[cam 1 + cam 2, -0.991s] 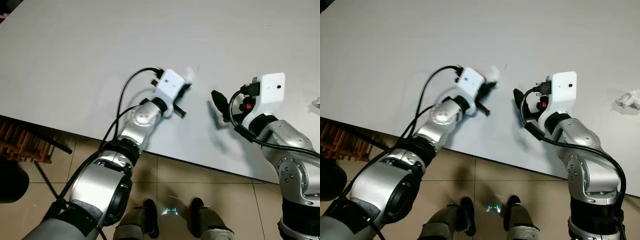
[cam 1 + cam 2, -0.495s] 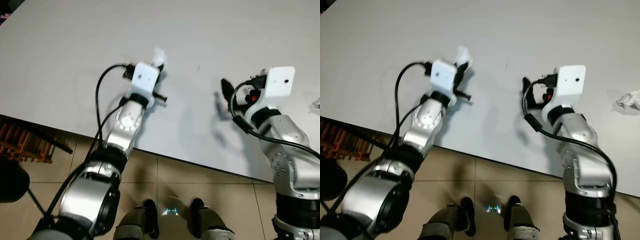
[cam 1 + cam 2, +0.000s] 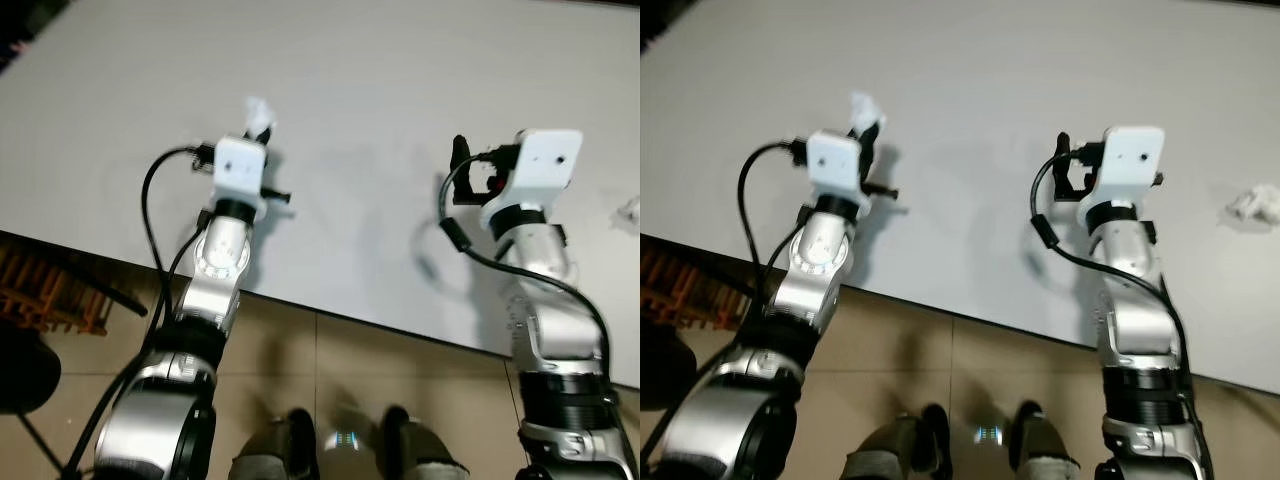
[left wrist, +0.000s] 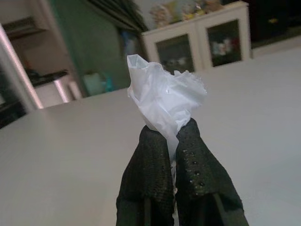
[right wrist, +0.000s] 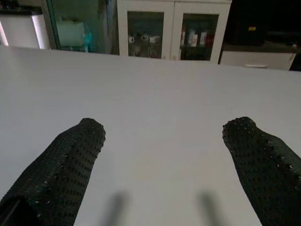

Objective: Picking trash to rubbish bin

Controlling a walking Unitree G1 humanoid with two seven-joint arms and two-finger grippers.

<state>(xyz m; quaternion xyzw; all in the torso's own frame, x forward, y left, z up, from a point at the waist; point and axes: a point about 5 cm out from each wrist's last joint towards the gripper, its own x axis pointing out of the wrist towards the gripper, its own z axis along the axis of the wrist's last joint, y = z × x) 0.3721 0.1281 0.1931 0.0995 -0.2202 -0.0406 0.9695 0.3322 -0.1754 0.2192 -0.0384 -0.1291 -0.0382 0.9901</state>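
Over a broad white table (image 3: pixel 350 70), the largest thing here, both silver arms reach forward from the tiled floor (image 3: pixel 380 390) side. The left gripper (image 4: pixel 171 136) is raised above the tabletop with its two black fingers pinched tight on a crumpled white wrapper (image 4: pixel 164 99), which stands up out of the fingertips. The right gripper (image 5: pixel 162 136) hovers over bare table with its fingers spread wide and nothing between them. A second crumpled white scrap (image 3: pixel 1255 205) lies on the table, well apart, off to the robot's right.

The hold looks slim: the wrapper seems to be caught by its lower edge alone, so a quick swing or a jolt while walking could let the light, slippery film slide free and drop to the floor. The right arm, left extended, might also brush the table edge if the robot turns.

No rubbish bin can be made out, so the carry direction is unclear. A dark round object (image 3: pixel 25 375) at the floor's left edge is cut off and too dim to name.
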